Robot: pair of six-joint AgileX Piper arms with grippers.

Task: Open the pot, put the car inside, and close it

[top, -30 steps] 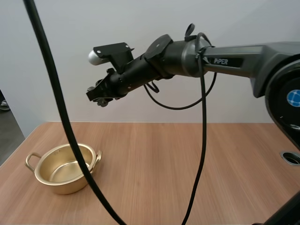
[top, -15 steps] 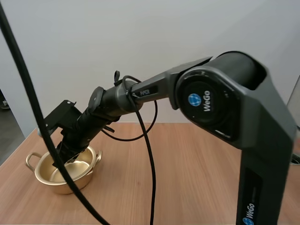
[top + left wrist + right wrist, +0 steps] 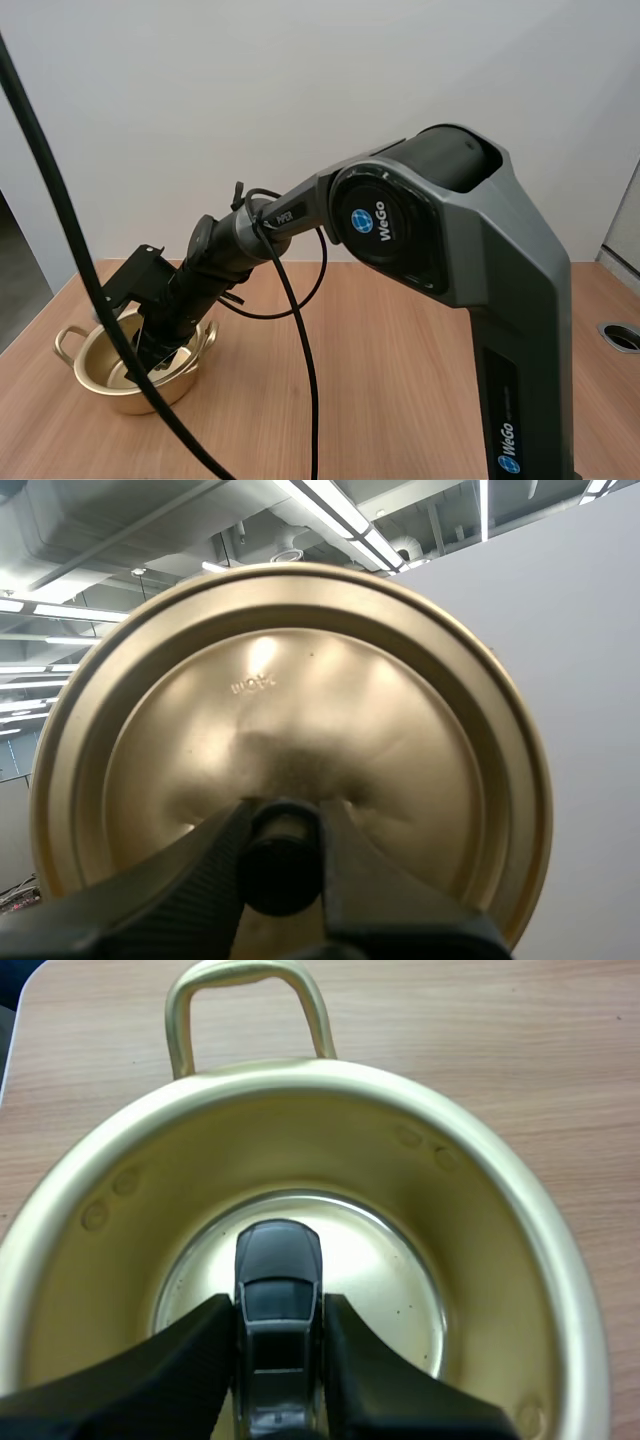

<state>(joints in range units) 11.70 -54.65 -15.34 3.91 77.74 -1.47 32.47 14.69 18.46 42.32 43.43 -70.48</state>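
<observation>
The gold pot point(image 3: 90, 365) stands open at the table's near left. My right arm reaches down into it, and my right gripper point(image 3: 150, 362) is inside the pot's mouth. In the right wrist view that gripper point(image 3: 275, 1360) is opening to let go of a small dark toy car point(image 3: 278, 1290), just above the pot's shiny floor point(image 3: 390, 1290), with the pot's handle point(image 3: 245, 1005) beyond. In the left wrist view my left gripper point(image 3: 280, 865) is shut on the black knob point(image 3: 280, 870) of the gold lid point(image 3: 300, 710), held up off the table with its top side facing the camera.
Bare wooden tabletop point(image 3: 400, 380) stretches to the right of the pot. A round metal-rimmed hole point(image 3: 622, 337) sits at the table's right edge. The right arm's big grey base link point(image 3: 500, 300) stands over the near right.
My right arm has swung from high over the table down and left to the pot. Its gripper with the car has dropped into the pot's mouth, sinking a little deeper in the last half second.
</observation>
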